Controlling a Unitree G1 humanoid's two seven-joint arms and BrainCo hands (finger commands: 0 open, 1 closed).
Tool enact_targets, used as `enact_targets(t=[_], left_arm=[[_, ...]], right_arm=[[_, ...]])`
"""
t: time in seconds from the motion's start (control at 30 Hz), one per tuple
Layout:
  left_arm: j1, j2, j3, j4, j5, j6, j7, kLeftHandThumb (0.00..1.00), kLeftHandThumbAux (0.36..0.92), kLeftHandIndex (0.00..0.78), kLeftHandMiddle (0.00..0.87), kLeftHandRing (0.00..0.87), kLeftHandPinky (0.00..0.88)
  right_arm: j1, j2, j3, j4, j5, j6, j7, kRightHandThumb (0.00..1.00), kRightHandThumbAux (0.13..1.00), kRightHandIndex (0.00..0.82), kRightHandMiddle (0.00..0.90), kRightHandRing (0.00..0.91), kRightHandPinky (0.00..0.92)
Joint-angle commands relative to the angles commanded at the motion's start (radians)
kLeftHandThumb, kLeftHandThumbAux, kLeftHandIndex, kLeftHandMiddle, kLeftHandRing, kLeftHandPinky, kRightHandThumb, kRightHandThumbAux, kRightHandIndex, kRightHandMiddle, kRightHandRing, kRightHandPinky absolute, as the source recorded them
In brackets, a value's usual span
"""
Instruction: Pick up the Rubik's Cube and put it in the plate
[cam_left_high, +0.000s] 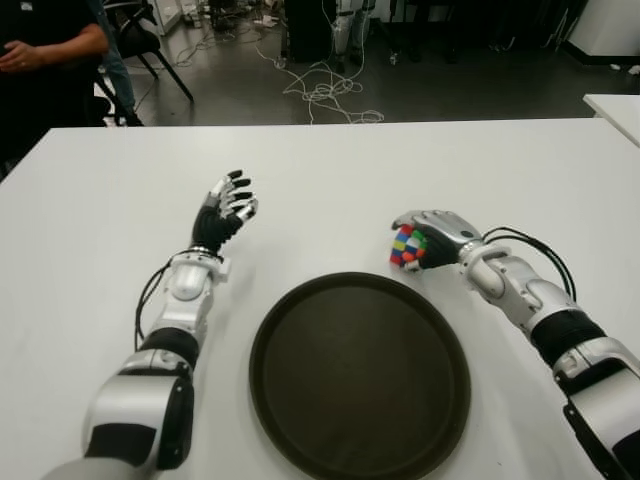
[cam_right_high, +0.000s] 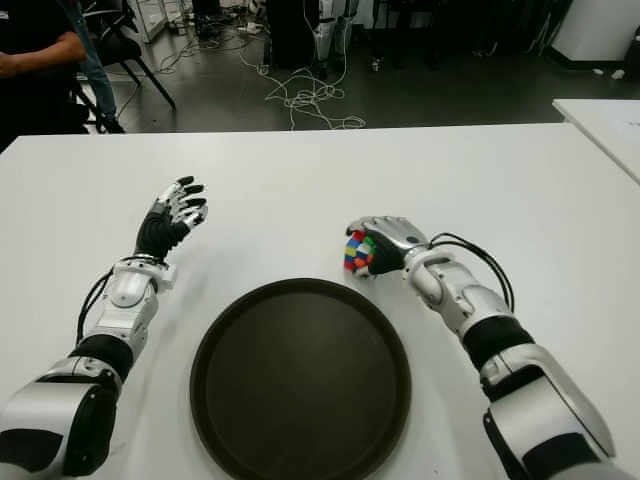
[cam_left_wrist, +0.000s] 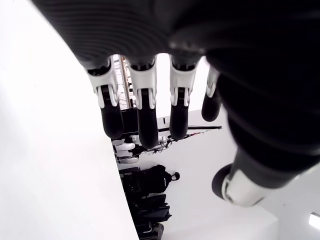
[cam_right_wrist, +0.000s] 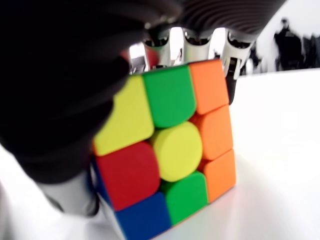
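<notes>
Right wrist view shows my right hand (cam_left_high: 435, 238) curled around the cube (cam_left_high: 407, 247), sitting on the table (cam_left_high: 330, 170) just beyond the plate's (cam_left_high: 300, 430) far right rim; lifting and placing remain, while my left hand (cam_left_high: 225, 212) hovers spread open, far left of the plate.

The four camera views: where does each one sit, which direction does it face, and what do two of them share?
Left eye view: head, facing down at white table; both arms, open left hand.
Right eye view: same scene, slightly shifted; round dark plate.
Left wrist view: behind left hand's fingers, toward room.
Right wrist view: close behind right hand gripping multicoloured Rubik's Cube.
Shared: cube, in eye and right wrist views.
</notes>
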Motion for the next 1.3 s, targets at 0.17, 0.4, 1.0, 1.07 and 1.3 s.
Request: enact_targets(t=[0.17, 0.4, 1.0, 1.07, 1.3], left_arm=[[0.001, -0.001, 0.0, -0.001, 0.0, -0.004, 0.0, 0.152, 0.71, 0.135, 0.193, 0.2, 0.21], [0.003, -0.002, 0.003, -0.002, -0.004, -0.009, -0.001, 0.167, 0.713, 0.144, 0.202, 0.21, 0.218], [0.001, 0.001, -0.001, 0.001, 0.001, 0.005, 0.003, 0.152, 0.717, 0.128, 0.178, 0.192, 0.207], [0.001, 0.001, 0.0, 0.002, -0.001, 0.005, 0.003, 0.152, 0.712, 0.127, 0.181, 0.196, 0.21], [0.002, 0.002, -0.001, 0.003, 0.002, -0.01, 0.01, 0.154, 0.707, 0.133, 0.186, 0.199, 0.208]], right_arm=[[-0.001, 0.006, 0.005, 0.012, -0.001, 0.01, -0.056, 0.694, 0.738, 0.412, 0.454, 0.468, 0.491], [-0.002, 0.008, 0.01, 0.012, 0.001, 0.029, -0.099, 0.696, 0.738, 0.411, 0.4, 0.432, 0.467], [0.001, 0.012, -0.01, -0.001, 0.022, 0.049, -0.147, 0.697, 0.737, 0.412, 0.448, 0.479, 0.518], [0.004, 0.01, -0.013, -0.006, 0.021, 0.045, -0.161, 0.697, 0.737, 0.412, 0.454, 0.482, 0.519], [0.085, -0.036, -0.069, -0.203, 0.035, -0.014, -0.242, 0.696, 0.736, 0.413, 0.473, 0.502, 0.542]])
